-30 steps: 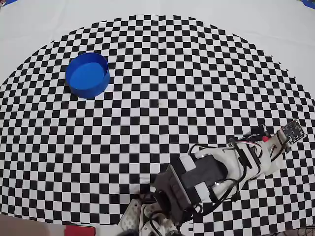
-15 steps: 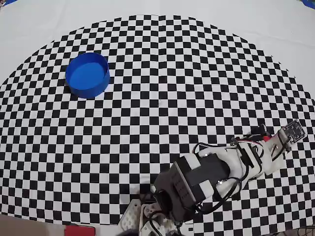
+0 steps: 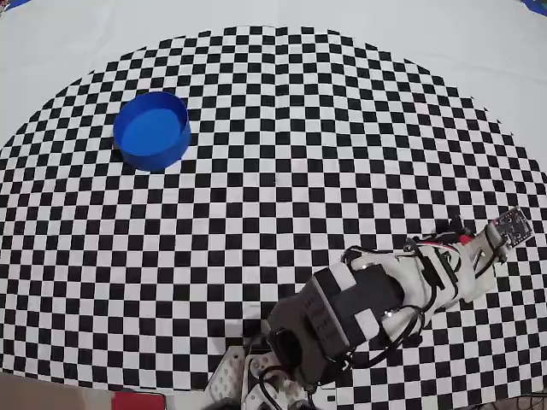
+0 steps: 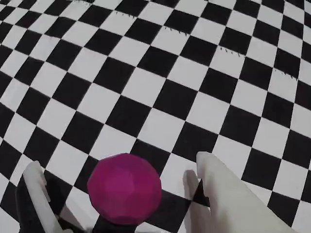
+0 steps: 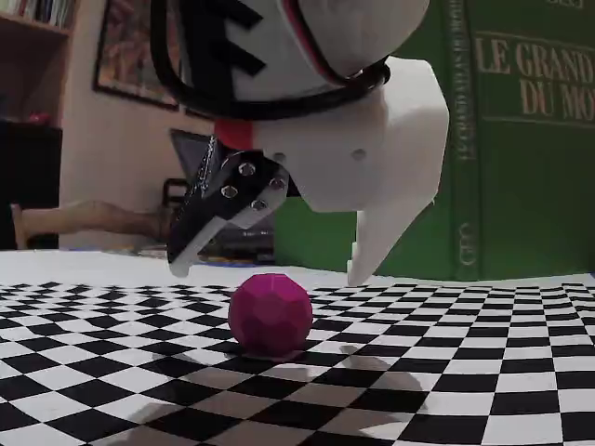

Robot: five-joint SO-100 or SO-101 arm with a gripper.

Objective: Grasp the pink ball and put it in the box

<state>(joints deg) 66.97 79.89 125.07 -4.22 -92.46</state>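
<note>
You are hovering the wide-spread hand [image 4: 119, 177] astride the ungrasped pink ball [image 4: 124, 188], leaving the distant box [image 3: 152, 130] unfilled.

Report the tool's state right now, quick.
Tool: open, holding nothing; its fingers straddle the pink ball, which sits on the checkered mat.

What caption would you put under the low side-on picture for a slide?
Open gripper hovers just above a pink ball resting on the checkered cloth, fingers either side.
</note>
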